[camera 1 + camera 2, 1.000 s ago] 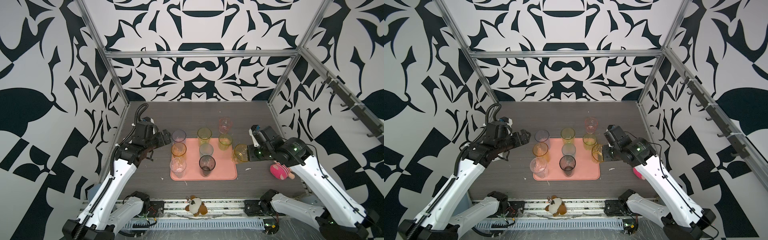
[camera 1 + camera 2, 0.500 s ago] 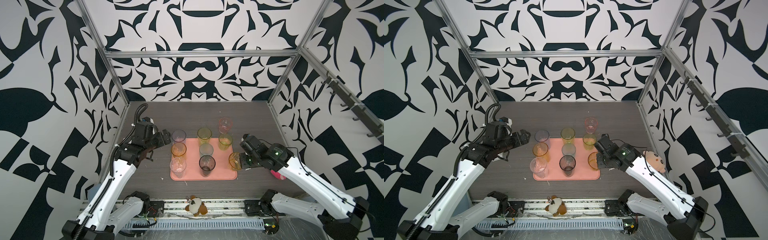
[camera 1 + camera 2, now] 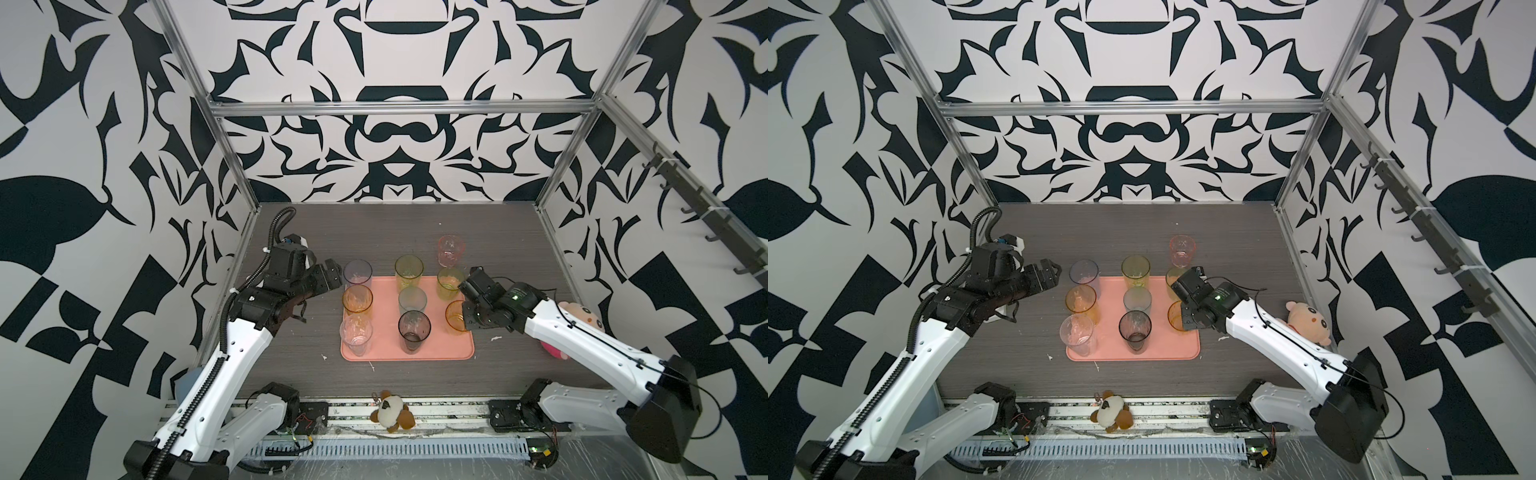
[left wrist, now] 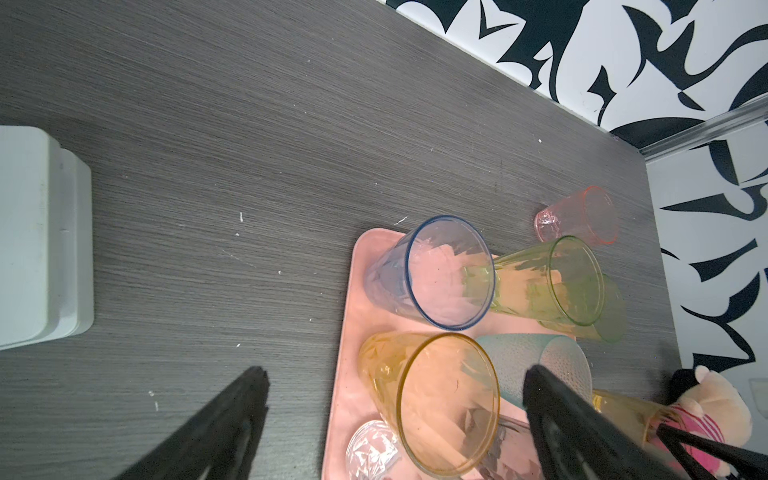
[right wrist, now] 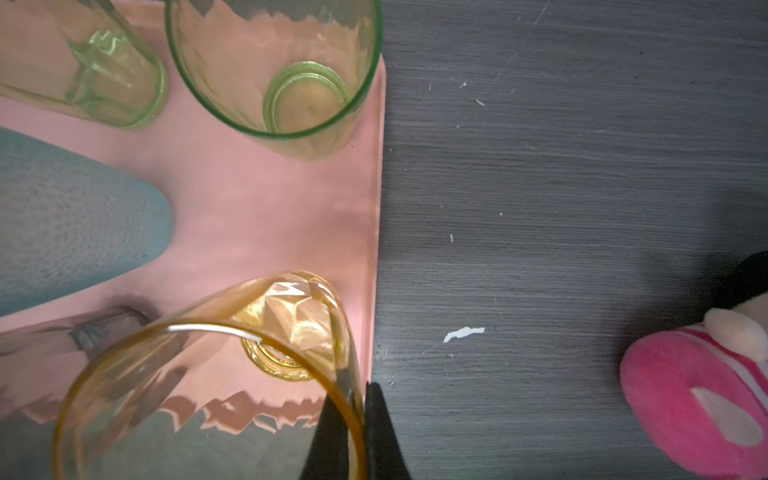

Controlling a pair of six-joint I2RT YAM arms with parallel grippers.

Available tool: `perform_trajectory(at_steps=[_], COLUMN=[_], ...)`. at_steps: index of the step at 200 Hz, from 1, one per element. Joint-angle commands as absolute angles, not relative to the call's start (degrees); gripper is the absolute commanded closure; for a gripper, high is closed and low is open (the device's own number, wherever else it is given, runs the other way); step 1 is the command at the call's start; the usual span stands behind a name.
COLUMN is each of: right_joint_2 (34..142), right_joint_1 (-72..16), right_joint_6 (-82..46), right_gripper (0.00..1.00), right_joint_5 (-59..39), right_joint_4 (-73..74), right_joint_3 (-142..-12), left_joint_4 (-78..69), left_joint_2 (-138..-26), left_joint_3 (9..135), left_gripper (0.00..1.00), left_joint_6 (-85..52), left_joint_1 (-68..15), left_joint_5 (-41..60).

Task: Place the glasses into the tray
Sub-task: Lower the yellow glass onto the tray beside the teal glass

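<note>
A dark grey wood-grain table [image 3: 374, 232] fills a booth of white walls [image 3: 395, 137] with black shapes, framed by metal rails [image 3: 399, 109]. Small white flecks dot the table. The pink tray [image 3: 440, 350] lies mid-table.

1 second ago the right claw [image 5: 355, 395] hung just outside the tray's right edge; it has since moved in. It is clenched on the rim of the yellow glass [image 3: 453, 320], 1 finger inside and 1 outside. The glass now hangs tilted over the tray's right side; whether its base touches, I cannot tell. The pink toy [image 3: 579, 316] now shows its face, which was hidden before. The left claw [image 3: 331, 277] has not moved: released, jaws wide, just left of the blue glass [image 3: 357, 272].

There are 9 glasses. 7 stand on the tray: blue, orange [image 3: 357, 299], clear [image 3: 356, 334], tall green [image 3: 409, 272], short green [image 3: 448, 284], teal [image 3: 412, 300] and smoky [image 3: 414, 331]. 1 is held over it. The pink glass [image 3: 451, 250] stands on the table just behind the tray. There is 1 tray and 2 arms. There are 2 plush toys: the pink one by the right arm and a brown toy [image 3: 390, 411] at the front. 1 pale box [image 4: 41, 237] shows in the left wrist view.
</note>
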State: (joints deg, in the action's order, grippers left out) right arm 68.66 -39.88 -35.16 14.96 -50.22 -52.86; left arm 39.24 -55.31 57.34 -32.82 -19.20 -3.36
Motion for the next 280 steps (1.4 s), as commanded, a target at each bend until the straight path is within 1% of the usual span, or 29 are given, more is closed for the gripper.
perform_trajectory(at_steps=[1,32,50,142,157,163,197,274,280], right_joint_2=[68.94,70.25,70.81,73.08,73.59,73.81,75.1,76.53,76.53], right_joint_1=[-40.1,-39.39,-38.09,-33.36,-33.16,-33.07,-32.79,-32.65,-32.65], right_joint_6=[-35.12,-34.82,-34.07,-33.07,-32.87,-32.76,-32.7,-32.37,-32.34], right_gripper=[1.0,1.0,1.0,1.0,1.0,1.0,1.0,1.0,0.97], right_joint_5=[17.5,16.72,13.18,11.67,11.61,9.41,8.46,9.19,9.08], right_joint_4=[-46.17,-44.49,-42.54,-40.31,-39.78,-39.51,-38.55,-37.55,-37.53], right_joint_3=[-52.24,-51.53,-50.83,-49.33,-49.22,-49.15,-49.15,-49.37,-49.39], left_joint_4=[39.92,39.95,39.84,39.76,39.95,40.03,40.1,40.23,40.22], left_joint_2=[-55.61,-56.16,-56.16,-55.87,-55.76,-55.8,-55.24,-55.0,-54.94], left_joint_3=[56.34,56.86,57.04,57.08,57.02,56.97,56.63,56.62,56.52], left_gripper=[0.01,0.0,0.01,0.0,0.01,0.0,0.01,0.01,0.01], left_joint_6=[-33.1,-33.13,-33.22,-33.4,-33.4,-33.35,-33.31,-33.49,-33.53], left_joint_1=[-19.33,-19.32,-19.34,-19.36,-19.33,-19.39,-19.34,-19.34,-19.29], left_joint_5=[-2.6,-2.33,-2.21,-2.19,-2.39,-2.45,-2.64,-2.56,-2.57])
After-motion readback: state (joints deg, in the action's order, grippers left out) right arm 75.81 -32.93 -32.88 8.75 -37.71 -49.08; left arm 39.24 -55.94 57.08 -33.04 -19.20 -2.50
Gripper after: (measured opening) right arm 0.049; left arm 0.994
